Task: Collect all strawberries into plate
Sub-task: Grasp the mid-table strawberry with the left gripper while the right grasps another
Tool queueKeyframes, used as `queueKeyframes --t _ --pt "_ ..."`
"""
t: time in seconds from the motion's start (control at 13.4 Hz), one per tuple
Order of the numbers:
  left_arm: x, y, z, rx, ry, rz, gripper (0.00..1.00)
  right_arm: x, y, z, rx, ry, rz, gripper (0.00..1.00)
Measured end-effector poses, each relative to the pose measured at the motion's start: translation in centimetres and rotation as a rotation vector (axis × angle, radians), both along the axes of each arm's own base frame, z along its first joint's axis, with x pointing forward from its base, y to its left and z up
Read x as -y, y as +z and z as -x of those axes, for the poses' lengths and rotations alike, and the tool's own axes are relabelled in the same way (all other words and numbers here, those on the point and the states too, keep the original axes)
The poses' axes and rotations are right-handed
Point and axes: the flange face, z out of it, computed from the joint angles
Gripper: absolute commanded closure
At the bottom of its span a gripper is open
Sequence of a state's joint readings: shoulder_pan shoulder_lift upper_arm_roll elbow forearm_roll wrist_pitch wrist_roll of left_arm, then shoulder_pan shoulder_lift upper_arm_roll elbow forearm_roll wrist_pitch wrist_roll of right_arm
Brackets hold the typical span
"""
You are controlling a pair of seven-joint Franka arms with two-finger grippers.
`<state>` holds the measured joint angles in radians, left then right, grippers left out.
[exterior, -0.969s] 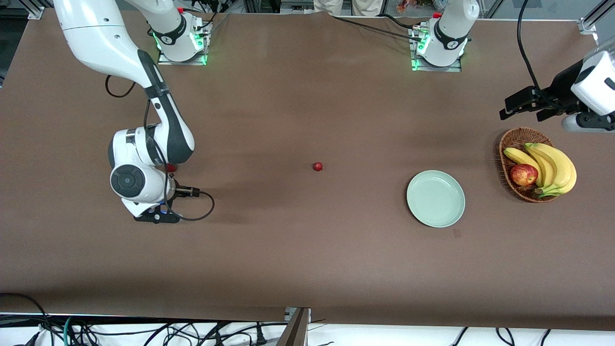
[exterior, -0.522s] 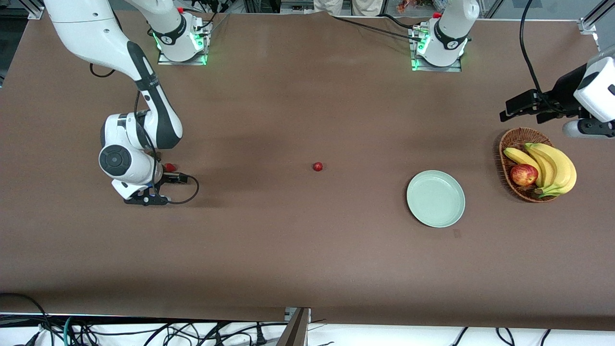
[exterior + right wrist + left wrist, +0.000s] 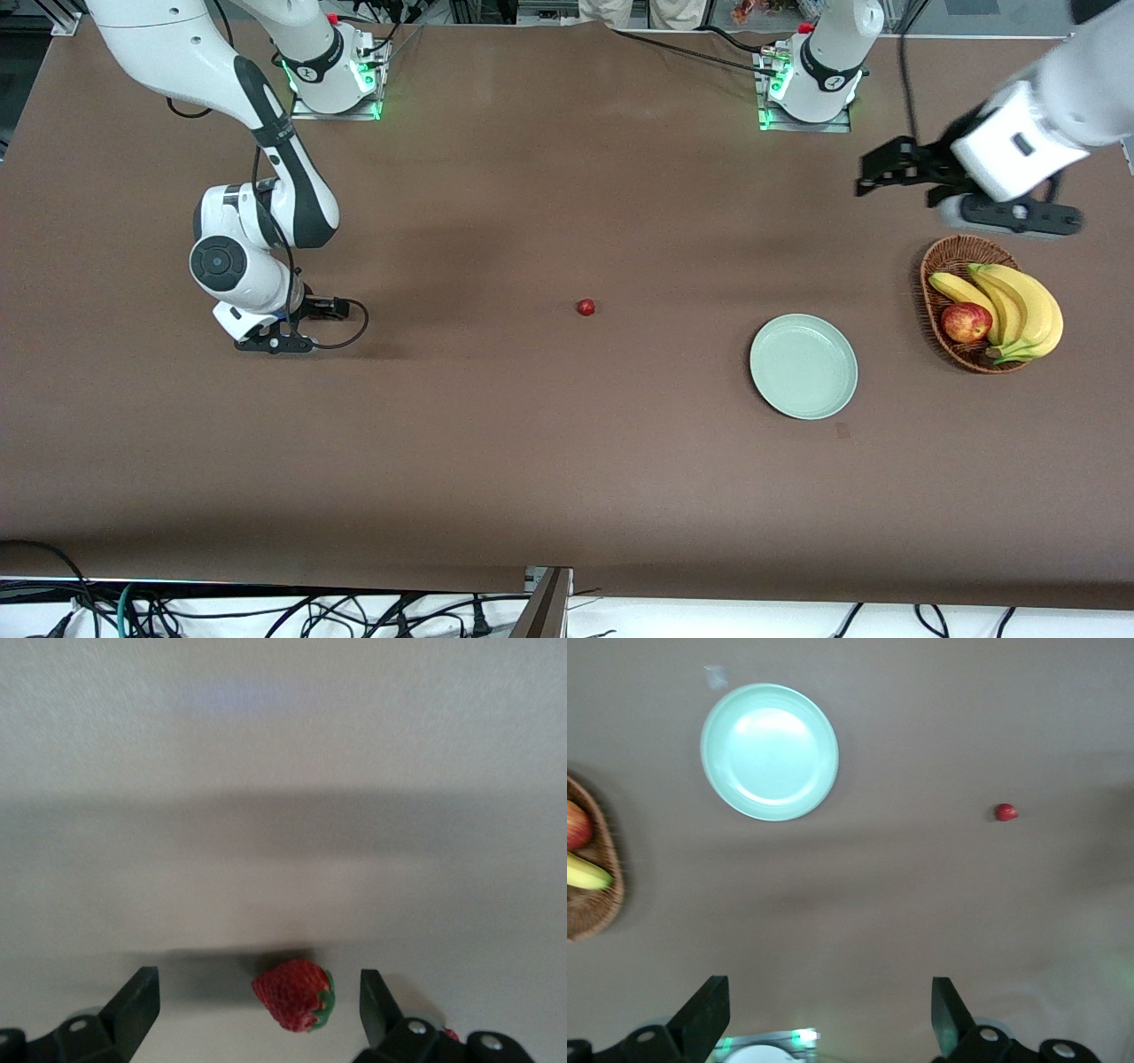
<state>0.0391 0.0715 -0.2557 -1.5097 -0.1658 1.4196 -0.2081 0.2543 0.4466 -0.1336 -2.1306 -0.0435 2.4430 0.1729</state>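
Note:
One strawberry (image 3: 586, 307) lies at the table's middle; the left wrist view shows it too (image 3: 1005, 812). A second strawberry (image 3: 295, 994) lies on the table between the open fingers of my right gripper (image 3: 257, 1019), untouched. In the front view my right gripper (image 3: 297, 312) is low at the right arm's end and its hand hides that berry. The mint-green plate (image 3: 803, 366) sits bare beside the basket and also shows in the left wrist view (image 3: 769, 751). My left gripper (image 3: 877, 173) is open and empty, in the air over bare table near the basket; its fingers frame the left wrist view (image 3: 828, 1019).
A brown wicker basket (image 3: 939, 266) at the left arm's end holds bananas (image 3: 1019, 306) and a red apple (image 3: 966, 322). A small red speck (image 3: 452, 1035) shows beside one right finger. Cables run along the table's near edge.
My right hand has shifted and settled over the strawberry, which it now hides in the front view. My left arm has swung from the table's end toward the middle, staying high.

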Motion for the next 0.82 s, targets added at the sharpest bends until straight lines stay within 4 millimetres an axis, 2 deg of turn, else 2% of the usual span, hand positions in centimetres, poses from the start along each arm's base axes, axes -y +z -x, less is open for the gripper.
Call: queueKeyframes --t 0.07,0.15,0.3,0.45,0.52,0.6,0.67,0.82 --pt "2.3 -0.8 0.1 -0.021 0.018 -0.008 0.00 0.0 -0.2 0.2 -0.001 0.000 0.000 0.01" --pt "4.5 -2.0 0.1 -0.044 0.035 -0.016 0.00 0.1 -0.3 0.3 -0.002 -0.001 0.000 0.06" --pt "9.0 -4.8 -0.5 -0.058 0.096 -0.024 0.00 0.2 -0.4 0.4 -0.001 -0.003 0.000 0.21" --pt "14.4 -8.3 -1.1 -0.055 0.173 -0.023 0.00 0.3 -0.5 0.5 0.001 -0.004 -0.001 0.38" --pt "17.2 -10.7 -1.2 -0.062 0.217 -0.024 0.00 0.4 -0.5 0.5 0.002 -0.005 -0.001 0.45" --pt "19.8 -13.5 -1.5 -0.068 0.267 -0.023 0.00 0.4 -0.6 0.6 0.001 -0.005 -0.001 0.47" --pt "21.7 -16.4 -1.9 -0.076 0.305 -0.020 0.00 0.4 -0.7 0.7 0.001 -0.005 -0.001 0.51" --pt "23.1 -22.1 -3.1 -0.088 0.343 -0.023 0.00 0.5 -0.8 0.8 -0.001 -0.006 0.000 0.62"
